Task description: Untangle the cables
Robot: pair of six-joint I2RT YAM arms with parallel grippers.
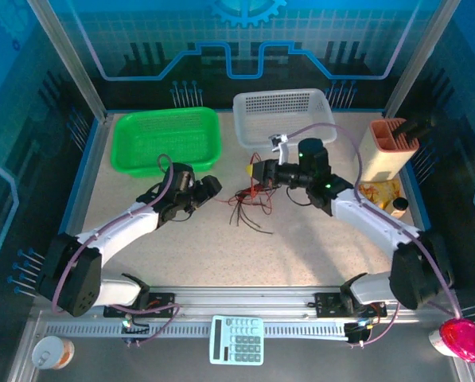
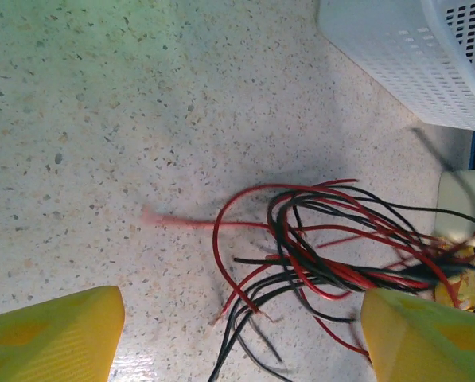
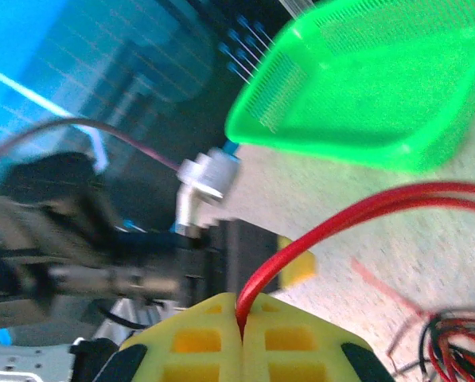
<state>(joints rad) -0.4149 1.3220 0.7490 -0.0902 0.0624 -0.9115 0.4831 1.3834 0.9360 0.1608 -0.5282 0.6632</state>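
Observation:
The cables (image 1: pixel 249 203) lie as a tangle of thin red and black wires in the middle of the table. My right gripper (image 1: pixel 257 172) is at the tangle's upper edge. In the right wrist view its yellow jaws (image 3: pixel 242 322) are shut on a red cable (image 3: pixel 332 227) that arcs up out of them. My left gripper (image 1: pixel 209 188) sits just left of the tangle. Seen from the left wrist, it (image 2: pixel 241 342) is open, with wide-set yellow fingers (image 2: pixel 54 338). The cables (image 2: pixel 325 255) lie ahead of it, between the fingers and toward the right one.
A green basket (image 1: pixel 167 139) stands at the back left and a white basket (image 1: pixel 283 115) at the back centre. An orange holder (image 1: pixel 388 147) and a snack bag (image 1: pixel 380 191) are at the right. A calculator (image 1: pixel 237 340) rests on the front rail.

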